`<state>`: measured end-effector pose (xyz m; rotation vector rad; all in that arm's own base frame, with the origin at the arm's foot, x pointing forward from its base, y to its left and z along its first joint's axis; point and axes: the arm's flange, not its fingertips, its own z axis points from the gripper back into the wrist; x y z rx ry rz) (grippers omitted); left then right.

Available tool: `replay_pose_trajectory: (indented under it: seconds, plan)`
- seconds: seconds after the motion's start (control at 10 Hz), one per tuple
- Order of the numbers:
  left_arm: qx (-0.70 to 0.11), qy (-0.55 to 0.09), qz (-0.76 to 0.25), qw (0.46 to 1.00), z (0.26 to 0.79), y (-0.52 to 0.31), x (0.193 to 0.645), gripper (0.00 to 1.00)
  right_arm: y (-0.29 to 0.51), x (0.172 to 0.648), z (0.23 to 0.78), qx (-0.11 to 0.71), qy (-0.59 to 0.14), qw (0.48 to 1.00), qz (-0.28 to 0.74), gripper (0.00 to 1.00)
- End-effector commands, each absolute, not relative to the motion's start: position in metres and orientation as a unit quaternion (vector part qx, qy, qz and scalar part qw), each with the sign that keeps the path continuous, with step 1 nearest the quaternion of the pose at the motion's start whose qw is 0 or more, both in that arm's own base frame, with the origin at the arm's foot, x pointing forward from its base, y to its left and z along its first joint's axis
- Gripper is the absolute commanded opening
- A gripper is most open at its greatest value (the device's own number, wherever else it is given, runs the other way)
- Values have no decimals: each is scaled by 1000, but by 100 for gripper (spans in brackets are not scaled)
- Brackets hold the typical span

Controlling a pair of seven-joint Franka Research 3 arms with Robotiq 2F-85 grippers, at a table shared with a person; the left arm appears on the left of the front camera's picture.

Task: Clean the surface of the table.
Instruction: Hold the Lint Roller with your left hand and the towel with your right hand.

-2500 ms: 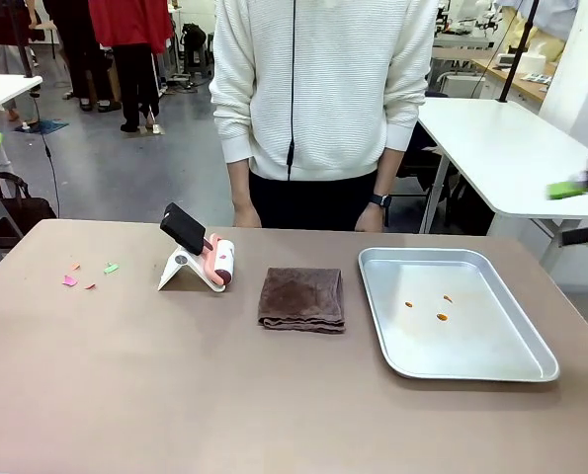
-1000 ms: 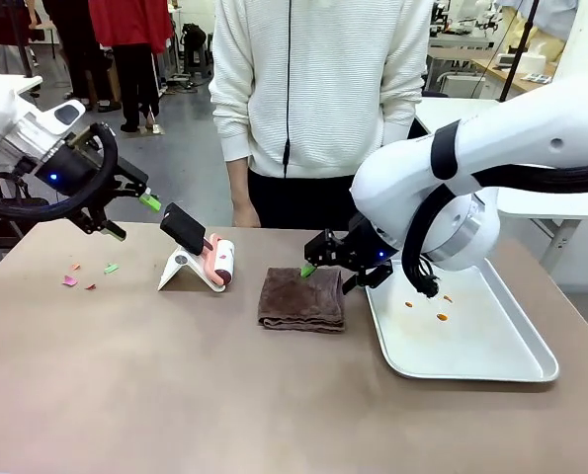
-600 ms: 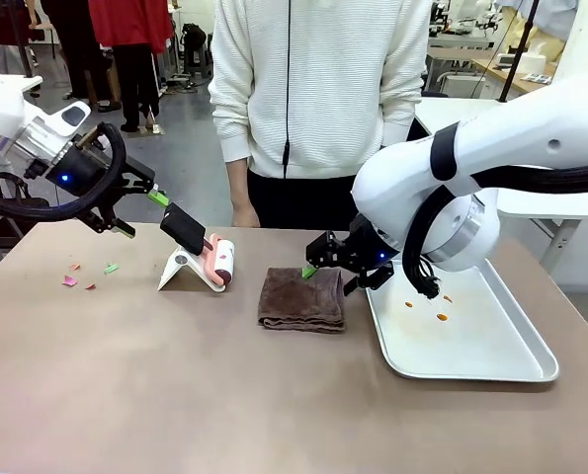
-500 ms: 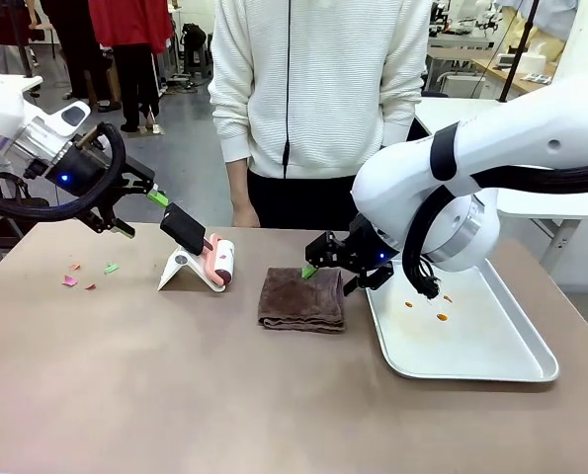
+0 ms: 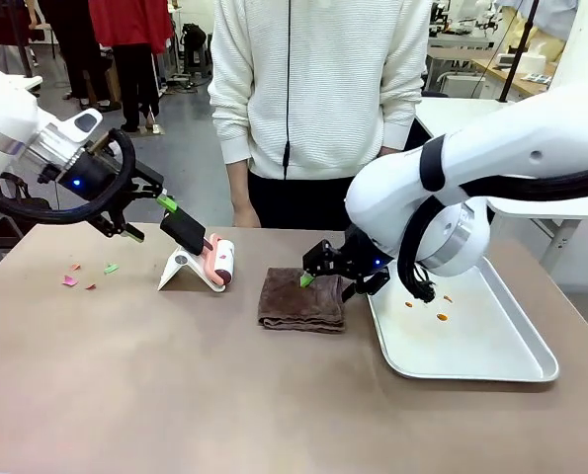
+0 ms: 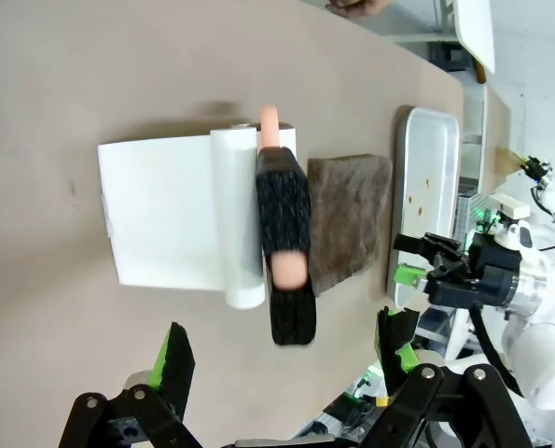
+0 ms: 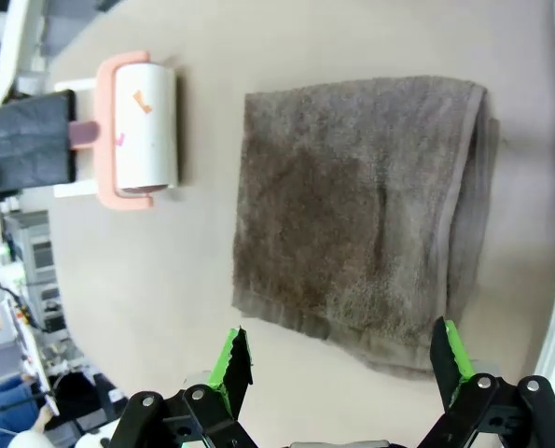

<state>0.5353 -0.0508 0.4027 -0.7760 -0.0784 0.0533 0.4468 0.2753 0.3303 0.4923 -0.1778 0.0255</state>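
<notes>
The brown table (image 5: 175, 395) carries small coloured paper scraps (image 5: 86, 274) at its left. A lint roller (image 5: 223, 263) with a black-gripped pink handle (image 5: 185, 229) leans on a white stand (image 5: 178, 269). My left gripper (image 5: 150, 219) hovers open just left of that handle; in the left wrist view the handle (image 6: 284, 243) lies ahead of my open left gripper (image 6: 284, 350). A folded brown cloth (image 5: 301, 299) lies mid-table. My right gripper (image 5: 331, 281) hangs open over the cloth's right edge; the right wrist view has the cloth (image 7: 361, 243) just beyond the open gripper (image 7: 340, 359).
A shallow silver tray (image 5: 531, 370) with a few orange crumbs (image 5: 441, 317) sits right of the cloth, close under my right arm. A person in a white sweater (image 5: 323, 99) stands at the far edge. White tables stand behind.
My left gripper has moved right and slightly down, closer to the roller's handle. My right gripper has come in from the right and well down over the cloth. Both stay open.
</notes>
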Motion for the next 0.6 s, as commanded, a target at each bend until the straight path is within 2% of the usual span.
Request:
replay_pose_trajectory:
  seconds: [0.0, 0.2, 0.5]
  plan:
    - [-400, -26, 26, 916, 400, -60, 558, 100, 300, 471, 320, 164, -121, 979, -4, 100]
    - [-401, -21, 23, 915, 398, -67, 563, 100, 310, 477, 319, 120, -133, 984, -5, 100]
    - [-399, -7, 26, 916, 393, -72, 569, 100, 323, 487, 312, 96, -125, 987, -14, 100]
